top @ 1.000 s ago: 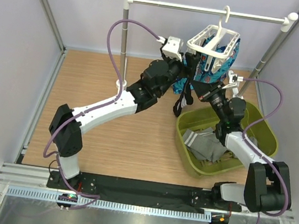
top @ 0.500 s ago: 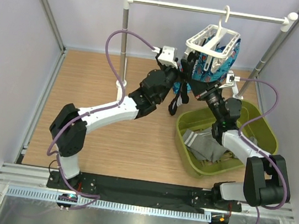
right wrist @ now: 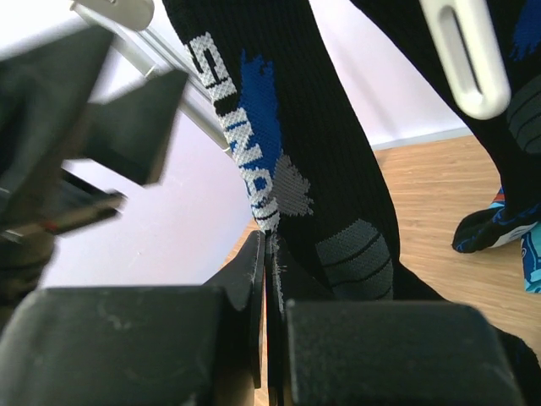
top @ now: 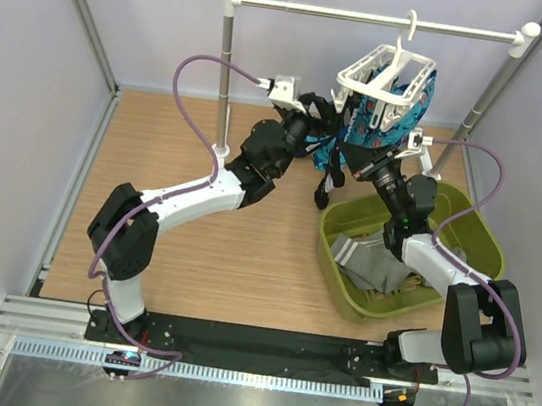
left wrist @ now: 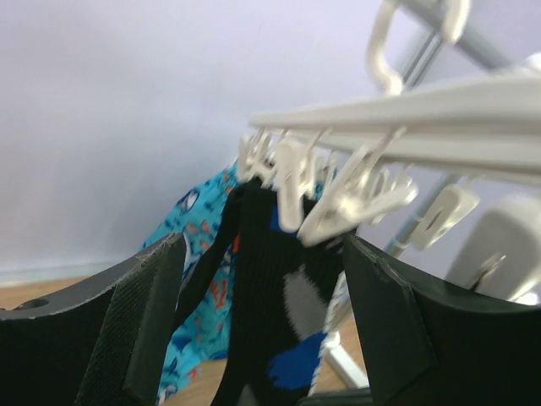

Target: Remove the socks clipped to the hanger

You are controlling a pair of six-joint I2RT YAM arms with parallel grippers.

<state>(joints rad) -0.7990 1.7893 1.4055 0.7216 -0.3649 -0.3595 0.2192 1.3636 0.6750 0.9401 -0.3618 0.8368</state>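
Your left gripper (left wrist: 264,288) widened, open jaws flanking the black blue-marked sock (left wrist: 254,254) and its white plastic peg (left wrist: 292,190), ready for unclipping. Your right gripper (right wrist: 267,254) stayed shut on the edge of a hanging black sock.

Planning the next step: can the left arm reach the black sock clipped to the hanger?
Probably yes: the left claw is open, and the black sock hangs right between its fingers, with nothing in front.

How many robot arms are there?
2. The left arm stretches from the near left side up to the white hanger. The right arm reaches from the near right, over the green basket, toward the same hanger. None seem hidden.
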